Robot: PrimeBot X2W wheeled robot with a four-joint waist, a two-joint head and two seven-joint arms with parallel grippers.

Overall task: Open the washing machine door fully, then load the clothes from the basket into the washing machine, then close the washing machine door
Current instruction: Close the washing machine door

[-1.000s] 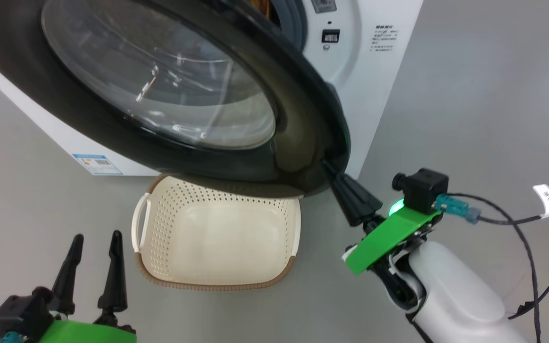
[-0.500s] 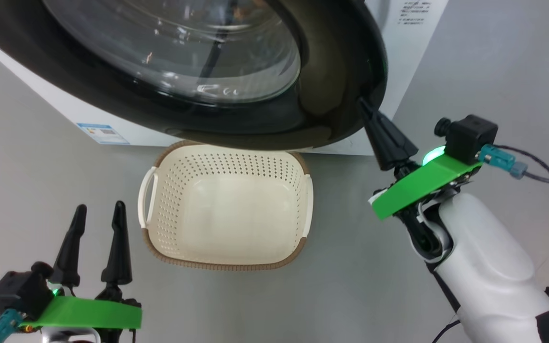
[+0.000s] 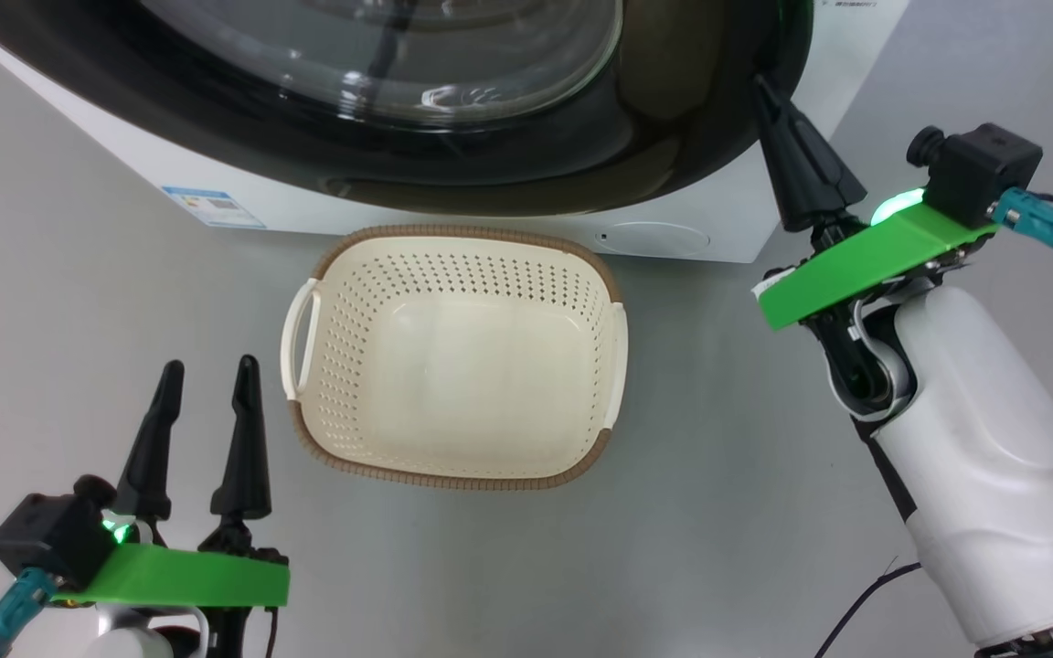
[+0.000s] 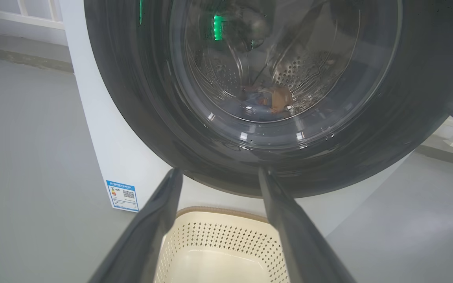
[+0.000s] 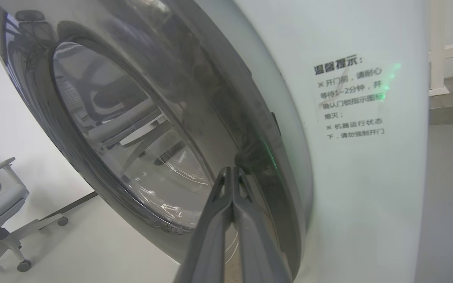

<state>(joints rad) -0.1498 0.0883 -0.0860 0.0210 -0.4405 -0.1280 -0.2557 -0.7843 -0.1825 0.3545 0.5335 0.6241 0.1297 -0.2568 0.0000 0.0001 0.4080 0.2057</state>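
Grey floor (image 3: pixel 79 320). Right gripper (image 3: pixel 769 100), jaws pressed together, tips at rim of washing machine door (image 3: pixel 673 110); left gripper (image 3: pixel 208 366), jaws spread, farther off.

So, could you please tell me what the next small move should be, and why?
Probably push the washing machine door in against the washing machine: the shut right gripper is at its rim, the basket is empty, the clothes lie behind the glass, and I cannot tell it has latched.
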